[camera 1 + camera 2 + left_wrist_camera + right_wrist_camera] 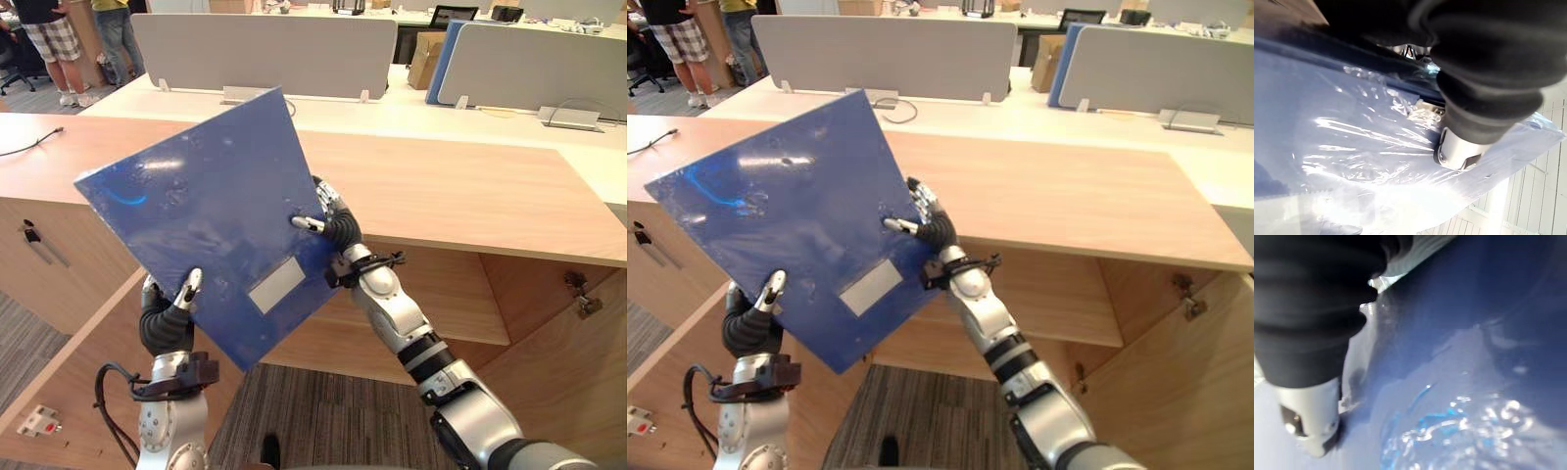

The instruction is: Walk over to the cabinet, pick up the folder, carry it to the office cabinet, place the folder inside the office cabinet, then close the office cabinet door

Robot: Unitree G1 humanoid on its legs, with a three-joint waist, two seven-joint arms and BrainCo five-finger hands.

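Two people (59,39) are standing at the far left, next to a black office chair (10,61). A grey divider (260,54) and a second divider (539,69) are standing along a white desk (411,113), and a cardboard box (425,57) is showing in the gap between them. Grey striped carpet (313,411) is covering the floor.

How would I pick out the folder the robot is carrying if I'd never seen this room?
Find the long wooden cabinet with the open space beneath. In front of it, the left hand and right hand hold up a flat, tilted folder. It is glossy dark blue with a pale grey label, unlike the grey desk dividers behind.
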